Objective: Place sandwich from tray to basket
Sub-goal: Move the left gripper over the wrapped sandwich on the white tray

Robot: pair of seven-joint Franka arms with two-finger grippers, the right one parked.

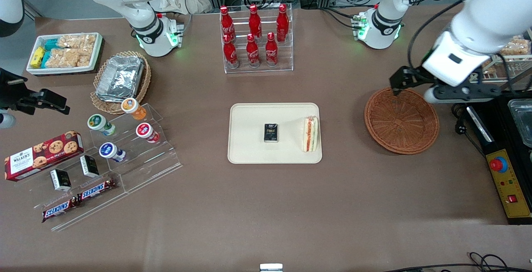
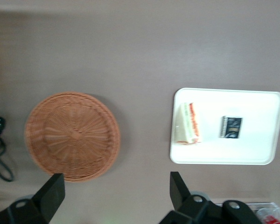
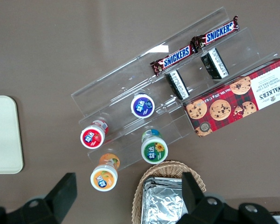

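Jaws of the left gripper point(image 2: 117, 185) are hanging apart, above and beside the tray point(image 1: 274, 160). Beside it, the basket point(image 1: 402, 121) is lying. On the tray, the sandwich point(image 1: 310, 134) is resting, with grasp, carry and placement all pending.

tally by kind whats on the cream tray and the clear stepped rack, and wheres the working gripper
Tray and rack:
sandwich: 1
small black boxes: 3
capped jars: 4
wrapped bars: 2
cookie box: 1
Total: 11

The left arm's gripper is open above the table, farther from the front camera than the wicker basket.
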